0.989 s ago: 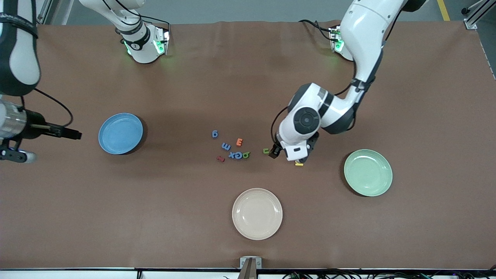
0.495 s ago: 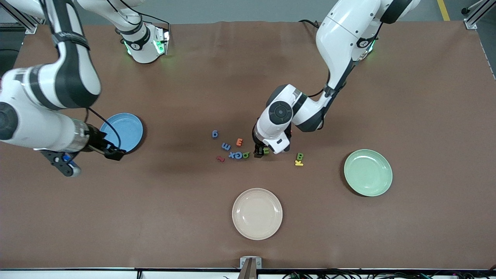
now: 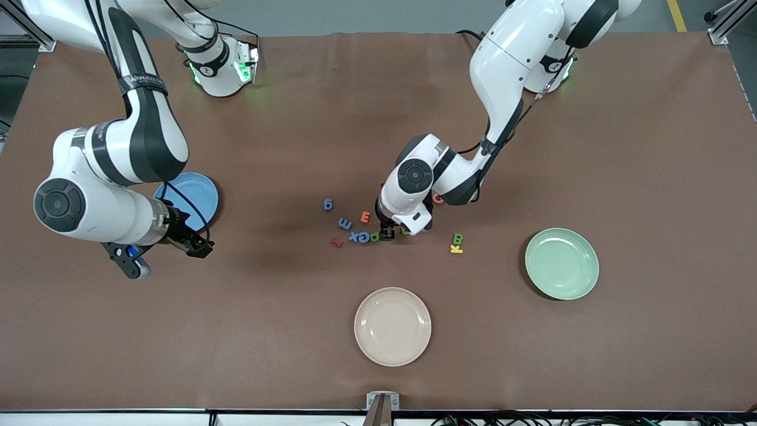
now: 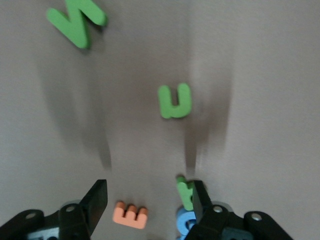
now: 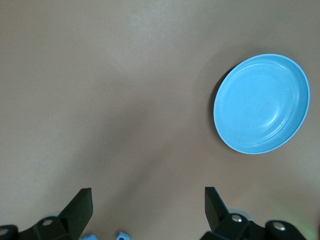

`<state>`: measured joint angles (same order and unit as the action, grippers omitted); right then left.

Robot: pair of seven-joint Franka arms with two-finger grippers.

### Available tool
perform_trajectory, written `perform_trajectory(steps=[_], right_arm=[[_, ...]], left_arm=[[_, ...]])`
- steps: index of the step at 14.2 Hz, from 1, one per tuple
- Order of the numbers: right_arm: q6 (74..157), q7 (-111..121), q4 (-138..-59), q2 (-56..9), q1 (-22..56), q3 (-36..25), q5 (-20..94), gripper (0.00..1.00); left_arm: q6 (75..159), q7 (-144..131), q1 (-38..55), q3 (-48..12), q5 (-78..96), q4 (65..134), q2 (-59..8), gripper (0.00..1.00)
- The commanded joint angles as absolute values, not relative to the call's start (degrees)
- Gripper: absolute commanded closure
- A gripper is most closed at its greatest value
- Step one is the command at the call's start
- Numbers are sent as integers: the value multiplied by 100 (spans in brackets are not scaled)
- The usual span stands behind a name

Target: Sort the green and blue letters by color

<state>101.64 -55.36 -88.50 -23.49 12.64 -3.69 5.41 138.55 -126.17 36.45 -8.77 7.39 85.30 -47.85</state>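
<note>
The blue and green letters lie mid-table. A blue g, m, x and G are clustered with a green letter. A green u and a green B lie toward the left arm's end. My left gripper hangs open low over the cluster. In the left wrist view, the gripper has the green letter against one finger's inner face, with the green u and another green letter farther off. My right gripper is open over bare table beside the blue plate.
An orange E, a dark red letter, a pink G and a yellow K lie among the letters. A green plate sits toward the left arm's end, a cream plate nearest the front camera.
The left gripper moved from beside the yellow K, past the green u, to the letter cluster, its fingers narrowing. The right arm swung in from the table's end to the blue plate.
</note>
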Motion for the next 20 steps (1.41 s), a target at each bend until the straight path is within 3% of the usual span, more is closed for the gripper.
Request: perform_trajectory(steps=[1,14,20], right_arm=[[10317,-5739,-8798,-2496,1309,-396,580,0],[11144,-7232,-8974,-2804,1872,-387,589,6],[11531,-8120,-8965,-2979,2363,-387,580,4]], left_arm=[[13878,-12700,3762,-800,809,8086,-5080,26],[14019,-12674,3779,-791,809,7814,-5361,40],[14019,-12665,3779,-791,809,7743,-5449,48]])
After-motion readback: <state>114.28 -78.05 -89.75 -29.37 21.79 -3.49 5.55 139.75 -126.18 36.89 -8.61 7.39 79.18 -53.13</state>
